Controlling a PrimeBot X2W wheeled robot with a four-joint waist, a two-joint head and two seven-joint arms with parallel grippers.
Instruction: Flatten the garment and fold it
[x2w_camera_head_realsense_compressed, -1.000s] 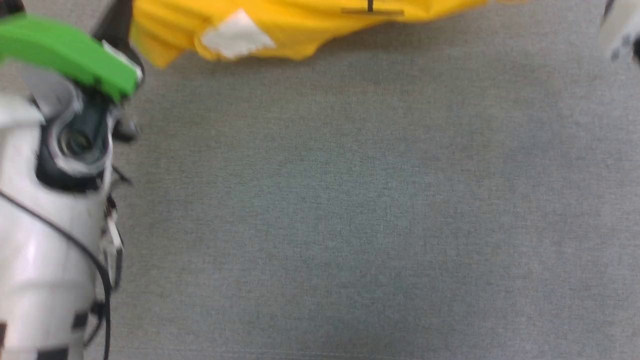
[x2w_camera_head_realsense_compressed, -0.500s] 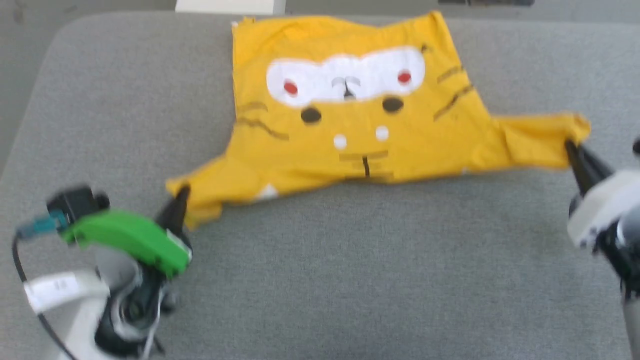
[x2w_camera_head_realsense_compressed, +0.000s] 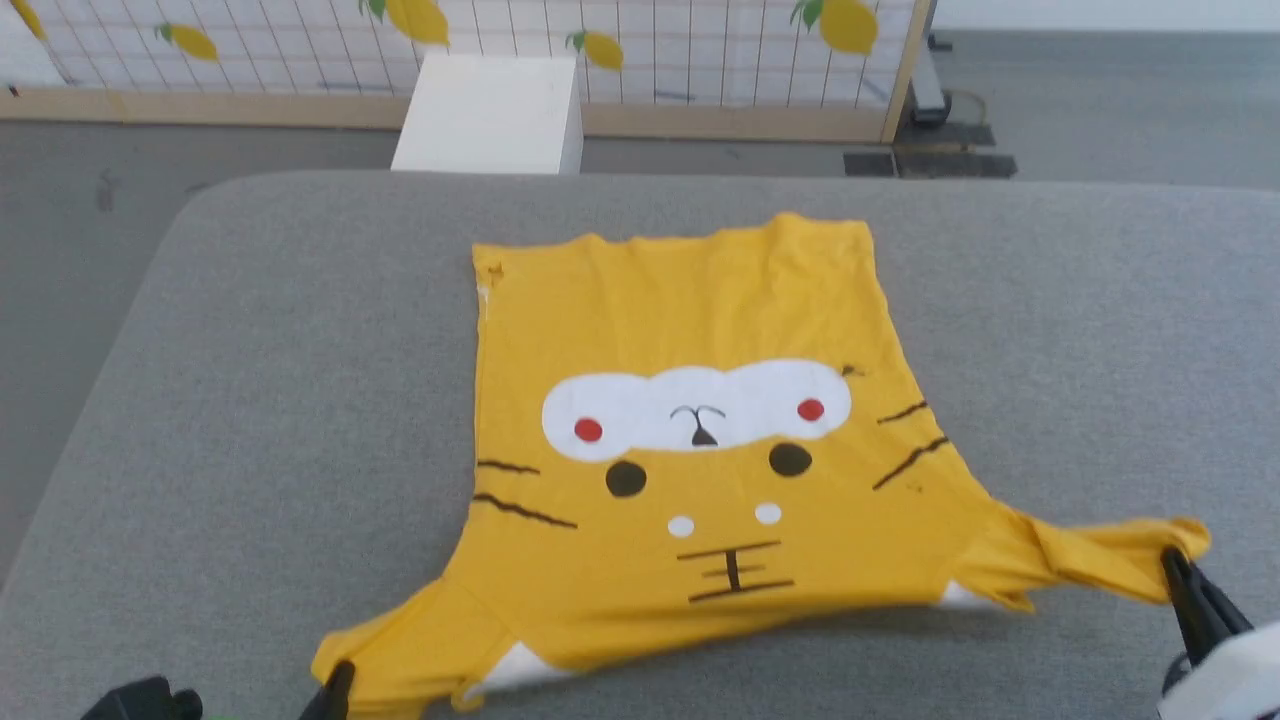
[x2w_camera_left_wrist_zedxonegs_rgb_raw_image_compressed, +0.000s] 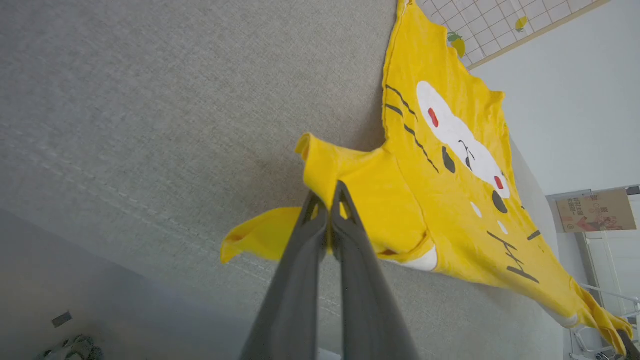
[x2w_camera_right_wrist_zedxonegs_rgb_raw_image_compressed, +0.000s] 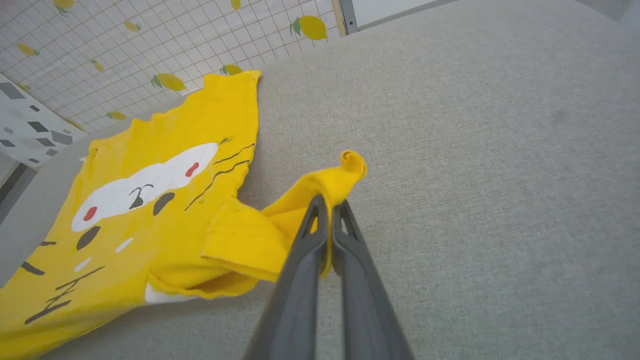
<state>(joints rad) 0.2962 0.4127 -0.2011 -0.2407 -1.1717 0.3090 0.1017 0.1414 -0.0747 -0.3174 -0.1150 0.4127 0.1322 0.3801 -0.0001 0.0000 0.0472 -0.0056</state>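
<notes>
The yellow T-shirt (x2w_camera_head_realsense_compressed: 700, 400) lies face up on the grey table (x2w_camera_head_realsense_compressed: 250, 380), hem far, neck end near me. Its print shows a white patch with red dots, black ovals and black stripes. My left gripper (x2w_camera_head_realsense_compressed: 338, 685) is shut on the left sleeve (x2w_camera_left_wrist_zedxonegs_rgb_raw_image_compressed: 320, 170), whose edge lifts off the table in the left wrist view, where the gripper (x2w_camera_left_wrist_zedxonegs_rgb_raw_image_compressed: 331, 192) pinches the cloth. My right gripper (x2w_camera_head_realsense_compressed: 1172, 565) is shut on the right sleeve (x2w_camera_right_wrist_zedxonegs_rgb_raw_image_compressed: 325, 187), which is stretched out and curled at its tip; the gripper (x2w_camera_right_wrist_zedxonegs_rgb_raw_image_compressed: 327, 205) grips it there.
Beyond the table's far edge stand a white box (x2w_camera_head_realsense_compressed: 490, 115) and a tiled screen with lemon prints (x2w_camera_head_realsense_compressed: 650, 50) on the grey floor. Bare grey table surface lies to both sides of the shirt. A cardboard box (x2w_camera_left_wrist_zedxonegs_rgb_raw_image_compressed: 595, 212) shows in the left wrist view.
The head camera has tilted up, so the whole picture shifted down and the room behind appeared. Both grippers still hold the sleeves, with the shirt spread between them.
</notes>
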